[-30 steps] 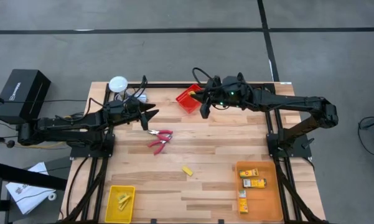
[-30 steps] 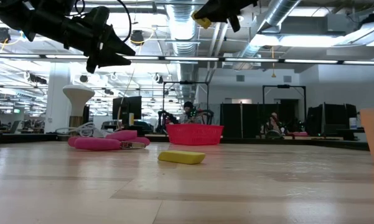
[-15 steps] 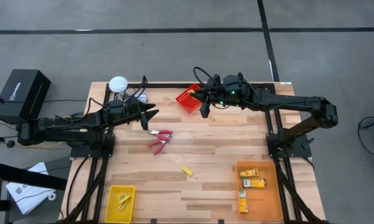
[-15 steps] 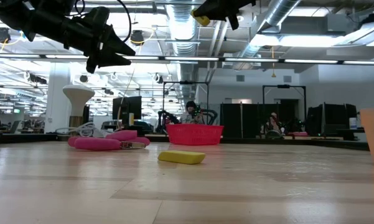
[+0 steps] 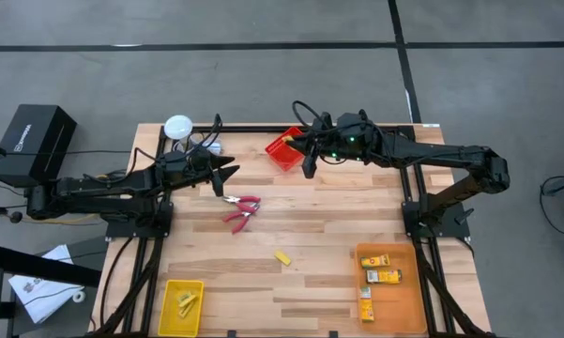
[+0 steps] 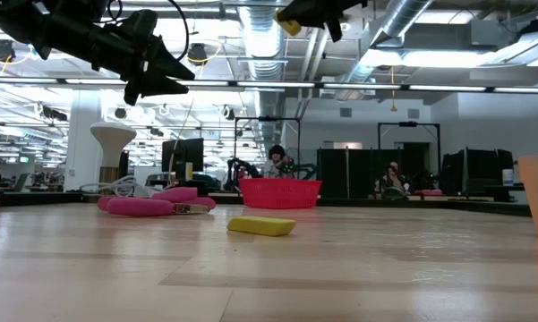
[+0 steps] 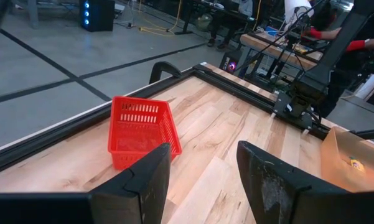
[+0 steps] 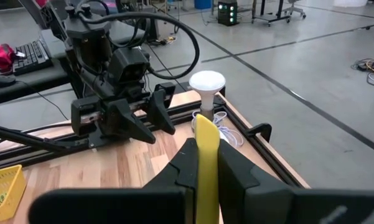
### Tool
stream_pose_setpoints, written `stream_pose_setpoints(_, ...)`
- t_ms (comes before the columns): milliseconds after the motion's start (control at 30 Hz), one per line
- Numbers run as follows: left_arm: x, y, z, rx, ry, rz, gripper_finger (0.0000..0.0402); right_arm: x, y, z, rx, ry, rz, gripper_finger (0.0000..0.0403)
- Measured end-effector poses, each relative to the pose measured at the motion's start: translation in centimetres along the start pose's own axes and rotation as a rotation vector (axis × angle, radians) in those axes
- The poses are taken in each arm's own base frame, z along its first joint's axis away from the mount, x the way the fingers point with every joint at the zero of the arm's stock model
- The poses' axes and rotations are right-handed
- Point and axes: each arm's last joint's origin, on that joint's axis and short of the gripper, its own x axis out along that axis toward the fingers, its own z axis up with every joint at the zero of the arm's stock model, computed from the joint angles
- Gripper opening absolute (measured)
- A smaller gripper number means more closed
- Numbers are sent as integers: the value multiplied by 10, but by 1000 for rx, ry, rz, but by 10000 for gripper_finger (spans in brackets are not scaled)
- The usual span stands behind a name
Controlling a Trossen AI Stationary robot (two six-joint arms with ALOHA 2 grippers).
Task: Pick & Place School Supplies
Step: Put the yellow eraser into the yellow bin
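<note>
Small flat yellow eraser-like piece [image 8: 206,163]: clamped edgewise in right gripper [image 8: 202,171], twelve o'clock of table. Judged light, stiff; gripped across flat faces. Left gripper [image 7: 202,165] parted, empty.

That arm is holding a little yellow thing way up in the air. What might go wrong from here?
The right gripper pinches the yellow piece by a narrow edge, high above the table; a slip would probably drop it short of the yellow bin. Its likely path also runs past the open left gripper hanging over the red-handled pliers, so the arms may crowd each other.
</note>
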Motion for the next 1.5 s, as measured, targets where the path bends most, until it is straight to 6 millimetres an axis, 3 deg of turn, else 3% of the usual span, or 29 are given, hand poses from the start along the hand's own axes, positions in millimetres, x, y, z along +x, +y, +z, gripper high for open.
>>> stream_pose_setpoints(867,0,0,0,-5,0,-1,181,1,-8,1,7,-6,5,21)
stream_pose_setpoints(1133,0,-2,-1,-13,27,-81,172,1,-8,-3,3,41,50,21)
stream_pose_setpoints(1500,0,-2,-1,52,23,-81,152,-2,8,-13,5,148,180,21)
